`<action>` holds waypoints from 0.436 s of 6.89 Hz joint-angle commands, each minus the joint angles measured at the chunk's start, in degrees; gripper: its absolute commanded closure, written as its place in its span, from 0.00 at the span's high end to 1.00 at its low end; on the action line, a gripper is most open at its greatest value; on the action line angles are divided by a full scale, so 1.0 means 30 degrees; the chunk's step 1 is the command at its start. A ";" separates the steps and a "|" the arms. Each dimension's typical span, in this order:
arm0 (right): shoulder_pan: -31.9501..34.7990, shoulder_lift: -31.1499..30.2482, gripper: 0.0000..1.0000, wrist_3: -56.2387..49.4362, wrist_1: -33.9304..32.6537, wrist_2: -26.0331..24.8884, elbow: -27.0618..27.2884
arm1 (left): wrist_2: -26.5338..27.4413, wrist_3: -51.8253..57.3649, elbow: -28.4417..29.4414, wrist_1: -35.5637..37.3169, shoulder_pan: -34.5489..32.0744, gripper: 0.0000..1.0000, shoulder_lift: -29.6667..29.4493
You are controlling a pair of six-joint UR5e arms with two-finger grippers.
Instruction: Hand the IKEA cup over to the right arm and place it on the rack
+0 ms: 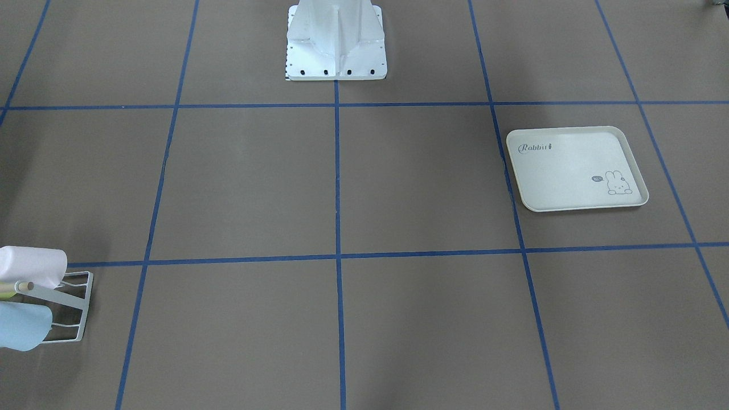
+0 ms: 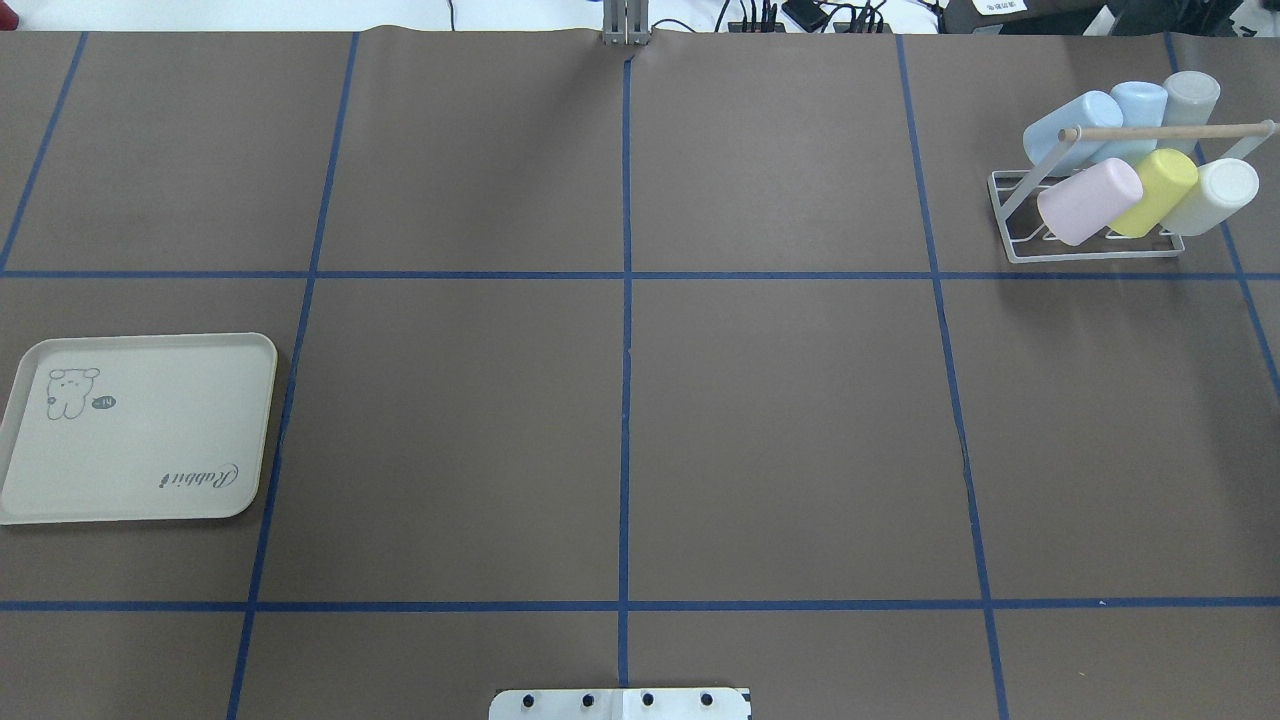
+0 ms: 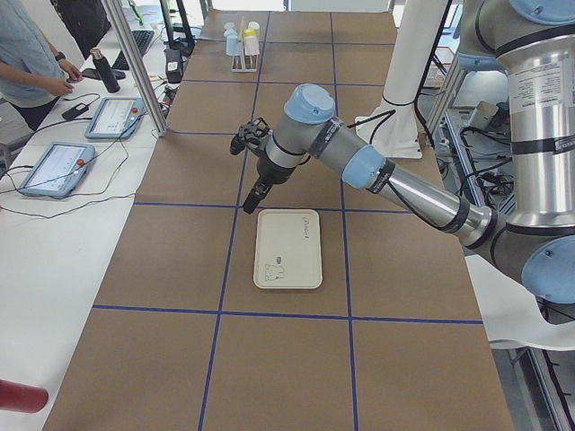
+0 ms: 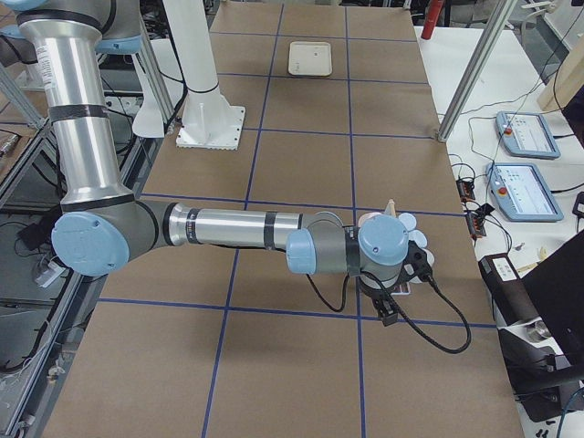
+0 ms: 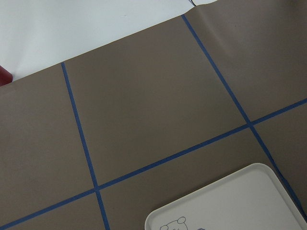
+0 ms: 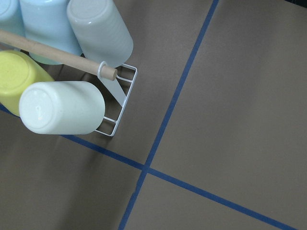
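Sitting tipped on the white wire rack [image 2: 1008,205], at the far right corner of the table [image 2: 780,420], are six cups [image 2: 1090,200]: pink, yellow and cream in the near row, two blue ones and a grey one behind, all under the wooden rod [image 2: 1165,129]. The right gripper [image 4: 388,315] hangs just beside the rack, and the left gripper [image 3: 252,199] hangs over the table near the rabbit tray [image 2: 130,450]. Both grippers' fingers are apart.
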 commanded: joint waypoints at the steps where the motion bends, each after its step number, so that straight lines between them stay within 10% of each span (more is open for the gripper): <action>1: 0.0022 -0.0537 1.00 -0.0008 -0.0241 0.0050 0.0615 | 0.0174 0.0053 -0.0259 0.0016 0.0014 1.00 0.0302; 3: 0.0051 -0.1705 1.00 -0.0124 -0.0212 -0.0067 0.1257 | -0.0029 -0.0123 -0.0897 0.0045 -0.0102 1.00 0.0447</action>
